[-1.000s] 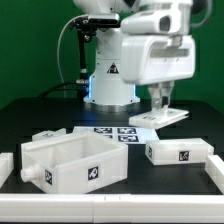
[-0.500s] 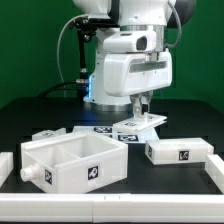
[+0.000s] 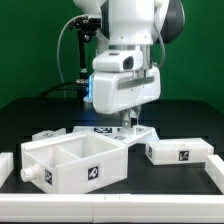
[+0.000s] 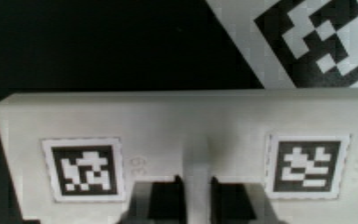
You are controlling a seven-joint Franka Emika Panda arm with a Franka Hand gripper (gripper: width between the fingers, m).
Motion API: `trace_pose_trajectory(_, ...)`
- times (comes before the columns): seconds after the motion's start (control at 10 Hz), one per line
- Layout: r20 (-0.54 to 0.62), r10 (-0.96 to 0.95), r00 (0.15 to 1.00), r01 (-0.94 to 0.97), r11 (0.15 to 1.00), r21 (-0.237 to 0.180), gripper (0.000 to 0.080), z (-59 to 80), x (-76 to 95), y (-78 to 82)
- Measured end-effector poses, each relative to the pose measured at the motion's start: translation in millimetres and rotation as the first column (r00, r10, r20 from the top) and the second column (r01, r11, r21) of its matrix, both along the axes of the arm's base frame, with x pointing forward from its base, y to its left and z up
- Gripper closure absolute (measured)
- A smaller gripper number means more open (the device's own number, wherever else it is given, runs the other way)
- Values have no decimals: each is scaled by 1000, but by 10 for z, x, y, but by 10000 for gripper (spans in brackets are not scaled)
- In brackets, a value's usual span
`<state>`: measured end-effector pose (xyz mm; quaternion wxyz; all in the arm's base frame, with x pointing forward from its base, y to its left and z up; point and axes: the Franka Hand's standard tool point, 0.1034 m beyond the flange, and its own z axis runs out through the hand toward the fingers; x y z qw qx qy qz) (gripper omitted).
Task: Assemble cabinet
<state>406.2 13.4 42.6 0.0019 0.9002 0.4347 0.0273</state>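
1. Exterior view's left: cabinet box [image 3: 75,160] sits on the table [image 3: 40,118]. Hollow rigid plastic, probably light; grip a wall.
2. Centre: tool [image 4: 197,200] nearly closed, pinching tagged panel [image 4: 176,120] by its thin rib, near the marker board [image 3: 100,130]. Smooth, may slip.
3. Exterior view's right: loose panel [image 3: 180,152] lies flat.

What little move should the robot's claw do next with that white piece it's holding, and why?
Probably open and let go of the panel where it is, beside the open box. The claw is shut on the panel, which is just beside the box's far corner and not yet joined to it. Which slot it fits, I cannot tell.
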Motion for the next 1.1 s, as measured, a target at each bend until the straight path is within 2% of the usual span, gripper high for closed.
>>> trace_pose_trajectory(0.2,-14,1,1000,-1,1000,6,741,-191,-51,14)
trace_pose_trajectory(0.4,-8,-5,1000,5,1000,7,741,-205,-41,-5)
trace_pose_trajectory(0.5,-10,-5,1000,5,1000,7,571,-211,-46,-6)
trace_pose_trajectory(0.6,-10,-5,1000,5,1000,7,571,-212,-47,-6)
trace_pose_trajectory(0.7,-20,-9,1000,9,1000,6,386,-195,-51,-7)
trace_pose_trajectory(0.8,-63,-13,998,13,1000,-2,386,-38,-22,-27)
trace_pose_trajectory(0.9,-72,-16,997,16,1000,-9,206,174,88,-59)
trace_pose_trajectory(1.0,-82,-23,996,22,1000,-14,67,304,183,-101)
trace_pose_trajectory(1.1,-79,-3,997,2,1000,-16,67,466,343,-148)
